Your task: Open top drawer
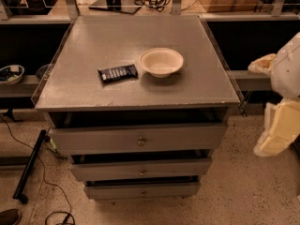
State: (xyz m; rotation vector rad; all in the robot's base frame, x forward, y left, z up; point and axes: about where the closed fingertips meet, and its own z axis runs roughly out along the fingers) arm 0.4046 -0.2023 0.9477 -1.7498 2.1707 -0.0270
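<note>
The top drawer [138,138] is the wide grey front just under the cabinet top, with a small round brass knob [141,141] at its centre. It stands a little forward of the cabinet, with a dark gap above it. Two more grey drawer fronts [140,170] sit below it. My gripper [277,134], cream and white, hangs at the right edge of the view, beside the cabinet's right side and apart from the drawer and knob.
On the grey cabinet top [93,41] lie a white bowl [161,61] and a dark snack bar [117,72]. A black pole [29,165] and cables lie on the speckled floor at left. Shelves run behind, with a bowl [9,73] at far left.
</note>
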